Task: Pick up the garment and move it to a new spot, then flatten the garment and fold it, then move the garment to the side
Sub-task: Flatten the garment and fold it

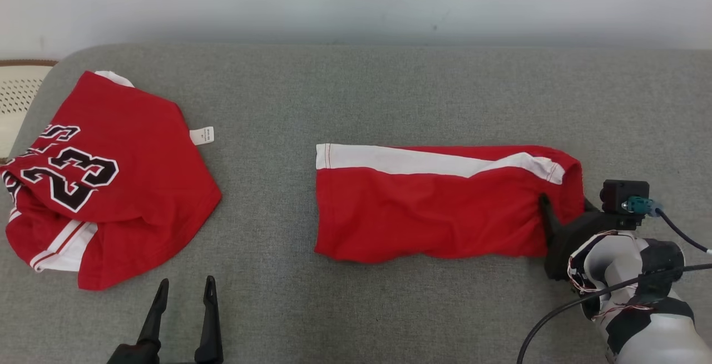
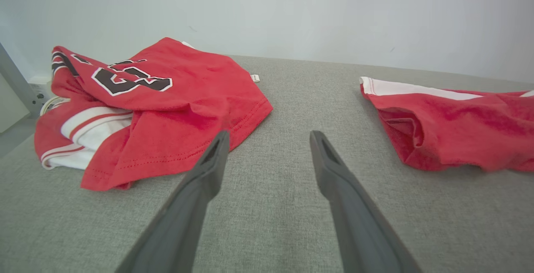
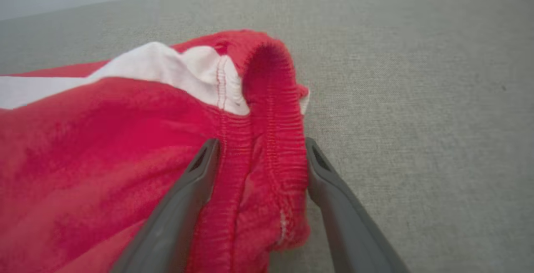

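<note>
Left gripper [image 1: 186, 289] hangs with jaws apart and empty over the grey cushion [image 1: 389, 91], near a crumpled jersey [image 1: 111, 186]; red shorts [image 1: 434, 208] lie right of centre. Its wrist view agrees. Right gripper [image 3: 260, 143] straddles the shorts' waistband [image 3: 271, 114], jaws spread wide.

Head camera looks down on the table [image 1: 389, 91]; left wrist skims low across it; right wrist sits close; all share the shorts [image 1: 434, 208].

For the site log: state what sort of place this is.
Likely an indoor room, perhaps a home or lab mock-up: a grey cloth-covered surface against a plain white wall, with a red jersey and red shorts laid on it.
</note>
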`<state>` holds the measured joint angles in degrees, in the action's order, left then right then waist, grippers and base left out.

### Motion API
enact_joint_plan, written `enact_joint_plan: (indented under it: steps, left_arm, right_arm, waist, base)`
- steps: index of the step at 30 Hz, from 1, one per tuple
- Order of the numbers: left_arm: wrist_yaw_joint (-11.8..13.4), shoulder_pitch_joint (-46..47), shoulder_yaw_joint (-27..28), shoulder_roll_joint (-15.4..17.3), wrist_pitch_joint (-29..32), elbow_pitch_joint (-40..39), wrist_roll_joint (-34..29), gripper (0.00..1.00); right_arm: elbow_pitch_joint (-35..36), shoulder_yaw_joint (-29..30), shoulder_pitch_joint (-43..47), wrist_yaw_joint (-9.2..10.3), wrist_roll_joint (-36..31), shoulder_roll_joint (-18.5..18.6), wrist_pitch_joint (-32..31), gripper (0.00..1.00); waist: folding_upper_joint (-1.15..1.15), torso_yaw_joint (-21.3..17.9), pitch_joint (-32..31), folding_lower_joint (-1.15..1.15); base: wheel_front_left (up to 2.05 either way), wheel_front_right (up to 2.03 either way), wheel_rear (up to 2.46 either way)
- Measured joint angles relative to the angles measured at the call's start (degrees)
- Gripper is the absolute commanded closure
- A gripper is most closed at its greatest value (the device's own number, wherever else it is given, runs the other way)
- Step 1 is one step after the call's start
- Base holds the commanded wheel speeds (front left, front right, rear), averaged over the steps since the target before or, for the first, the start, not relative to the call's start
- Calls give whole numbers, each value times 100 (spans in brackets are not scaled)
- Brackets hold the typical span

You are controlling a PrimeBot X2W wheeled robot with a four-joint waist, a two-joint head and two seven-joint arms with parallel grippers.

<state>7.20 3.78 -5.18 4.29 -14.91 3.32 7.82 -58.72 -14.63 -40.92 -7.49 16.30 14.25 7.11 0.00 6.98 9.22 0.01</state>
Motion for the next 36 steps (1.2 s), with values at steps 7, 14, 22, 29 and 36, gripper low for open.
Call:
enact_joint_plan:
  steps: [7,14,22,29,36]
  left_arm:
    - [-49,115,62,-49,0,10,-42,0]
    - [-102,137,107,-86,0,40,-71,0]
    - [-151,118,189,-97,0,121,-89,0]
    - [-164,32,234,-111,0,134,-89,0]
    - [-209,-35,240,-122,0,148,-88,0]
  right_arm:
    - [-431,-100,-241,-1,223,-70,-18,0]
    - [-524,-425,-314,-1,510,-103,45,100]
    - [-575,-730,-245,-3,845,202,204,100]
    - [-454,-1058,-43,-3,1140,793,103,100]
    - [433,-1574,172,-3,1986,792,-377,100]
  waist:
    - [0,-11,138,0]
    - [0,-46,154,-1]
    - [0,-96,-14,-1]
    - [0,-215,-216,-1]
    - [0,-383,-354,-1]
  base:
    - [0,0,0]
    - [0,0,0]
    - [0,0,0]
    - [0,0,0]
    - [0,0,0]
